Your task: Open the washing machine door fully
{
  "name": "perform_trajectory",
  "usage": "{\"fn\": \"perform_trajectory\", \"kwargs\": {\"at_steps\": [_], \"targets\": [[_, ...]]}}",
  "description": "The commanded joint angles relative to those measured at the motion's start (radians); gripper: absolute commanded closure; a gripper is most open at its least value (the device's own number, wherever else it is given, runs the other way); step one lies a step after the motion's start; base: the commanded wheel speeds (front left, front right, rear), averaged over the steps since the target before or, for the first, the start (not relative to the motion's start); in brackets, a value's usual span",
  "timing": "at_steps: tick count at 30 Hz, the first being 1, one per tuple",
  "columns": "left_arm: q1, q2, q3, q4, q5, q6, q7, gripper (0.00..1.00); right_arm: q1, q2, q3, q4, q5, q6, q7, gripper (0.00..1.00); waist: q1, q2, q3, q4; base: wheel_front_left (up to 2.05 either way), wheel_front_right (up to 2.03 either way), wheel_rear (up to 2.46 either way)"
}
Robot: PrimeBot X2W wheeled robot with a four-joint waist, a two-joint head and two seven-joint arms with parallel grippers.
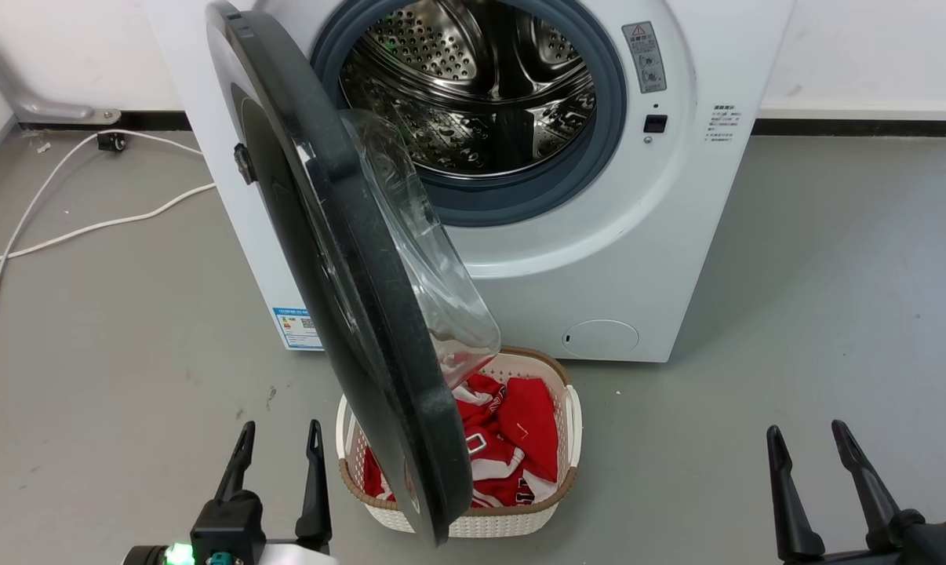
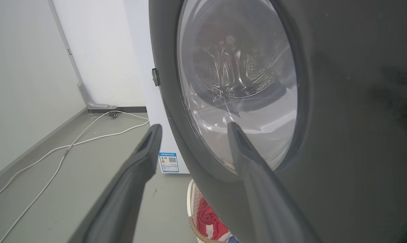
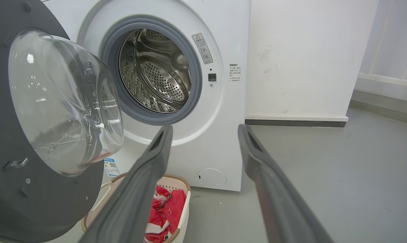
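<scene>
The washing machine door (image 1: 340, 259) is a big round black disc with a clear glass bowl (image 1: 430, 259). It stands swung out roughly square to the white machine (image 1: 598, 259), hinged on the machine's left side. The steel drum (image 1: 473, 86) lies bare behind it. My left gripper (image 1: 281, 435) is open at the lower left, just left of the door's outer face and apart from it. In the left wrist view the door (image 2: 342, 118) rises close behind the open left gripper (image 2: 193, 130). My right gripper (image 1: 806, 435) is open at the lower right, far from the door (image 3: 7, 189).
A white woven basket (image 1: 567, 416) holding red clothes sits on the floor under the door's lower edge, in front of the machine. White cables (image 1: 73, 227) trail over the grey floor at the left. Open floor (image 1: 834, 298) lies to the right. A white wall (image 3: 301, 57) stands behind.
</scene>
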Motion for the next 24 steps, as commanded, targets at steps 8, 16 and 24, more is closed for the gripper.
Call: {"fn": "perform_trajectory", "kwargs": {"at_steps": [8, 16, 24], "targets": [[-0.008, 0.001, 0.02, -0.013, -0.006, -0.005, -0.003, 1.0, 0.003, 0.004, 0.009, 0.005, 0.0, 0.0, -0.002, 0.0, 0.0, 0.0, -0.007, 0.002, 0.0, 0.0, 0.0], [-0.085, 0.016, 0.056, -0.174, 0.027, 0.002, -0.003, 1.0, 0.003, 0.004, 0.011, 0.005, 0.008, 0.0, -0.002, 0.0, 0.0, 0.0, -0.011, 0.01, 0.0, 0.0, 0.0], [-0.156, 0.022, -0.015, -0.381, 0.077, -0.009, -0.003, 1.0, 0.002, 0.004, 0.018, 0.008, 0.015, 0.0, -0.002, 0.0, 0.0, 0.0, -0.015, 0.006, 0.0, 0.0, 0.0]]}}
